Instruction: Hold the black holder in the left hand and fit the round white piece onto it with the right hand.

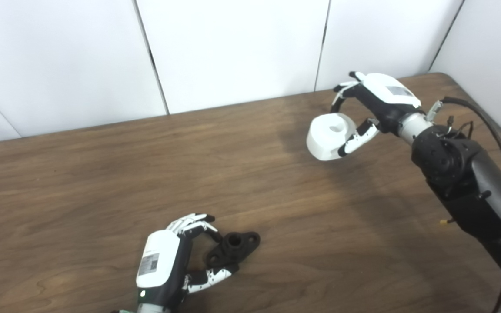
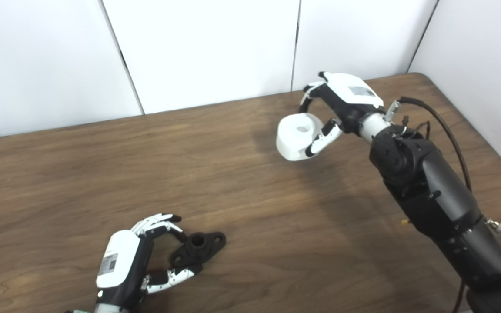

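Observation:
The black holder (image 1: 233, 250) lies on the wooden table (image 1: 102, 182) near the front, its central socket facing up. My left hand (image 1: 176, 261) is at its left end, with fingers curled over the top and the thumb against its near side, gripping it at table level. My right hand (image 1: 372, 108) is at the back right and is shut on the round white piece (image 1: 329, 135), which has a hole in its top face. It holds the piece above the table, far to the right of and beyond the holder. The same scene shows in the right eye view, with the holder (image 2: 198, 250) and the white piece (image 2: 298, 137).
White wall panels (image 1: 233, 52) stand right behind the table's far edge. A black cable (image 1: 489, 126) loops beside my right forearm near the table's right edge. Bare tabletop lies between the two hands.

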Controlling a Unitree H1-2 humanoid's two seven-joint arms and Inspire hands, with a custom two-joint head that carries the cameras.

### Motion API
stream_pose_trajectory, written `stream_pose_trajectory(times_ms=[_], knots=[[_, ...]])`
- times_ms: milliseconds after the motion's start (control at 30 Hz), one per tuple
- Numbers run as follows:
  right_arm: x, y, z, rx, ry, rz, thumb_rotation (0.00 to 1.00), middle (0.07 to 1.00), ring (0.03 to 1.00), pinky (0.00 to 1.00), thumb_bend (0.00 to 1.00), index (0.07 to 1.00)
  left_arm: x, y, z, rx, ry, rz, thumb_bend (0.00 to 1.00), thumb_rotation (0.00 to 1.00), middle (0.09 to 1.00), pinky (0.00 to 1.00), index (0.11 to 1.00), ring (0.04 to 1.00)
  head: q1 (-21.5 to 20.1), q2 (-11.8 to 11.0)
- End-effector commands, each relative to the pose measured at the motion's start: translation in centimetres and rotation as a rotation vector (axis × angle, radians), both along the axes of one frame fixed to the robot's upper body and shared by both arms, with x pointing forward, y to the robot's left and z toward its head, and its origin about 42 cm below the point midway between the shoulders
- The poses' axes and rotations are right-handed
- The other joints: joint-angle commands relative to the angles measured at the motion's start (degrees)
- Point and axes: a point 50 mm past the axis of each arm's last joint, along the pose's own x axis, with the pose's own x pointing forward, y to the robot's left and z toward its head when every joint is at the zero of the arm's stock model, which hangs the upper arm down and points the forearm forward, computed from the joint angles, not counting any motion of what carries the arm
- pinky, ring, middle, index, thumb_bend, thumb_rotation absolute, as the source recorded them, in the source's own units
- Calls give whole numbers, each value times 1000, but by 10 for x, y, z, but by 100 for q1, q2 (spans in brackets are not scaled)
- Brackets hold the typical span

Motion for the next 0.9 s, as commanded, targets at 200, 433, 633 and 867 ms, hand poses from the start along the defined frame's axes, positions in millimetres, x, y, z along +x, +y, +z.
stream_pose_trajectory(times_ms=[200,433,633,867], knots=[[-34,36,36,-7,-65,141,140,852,994,962,525,484,-5,-12,-19,24,113,2,512,40,763,812,488,828,297,144],[-51,60,39,-3,-76,251,140,837,985,963,525,483,-3,-22,-18,23,123,5,512,40,774,837,489,840,666,350],[-63,74,38,9,-66,320,138,830,978,935,525,483,-1,-29,-16,14,126,0,511,42,785,854,489,852,961,545],[-76,87,29,42,-12,372,137,833,979,946,525,483,2,-35,-14,19,119,5,511,44,781,851,489,858,1167,732]])
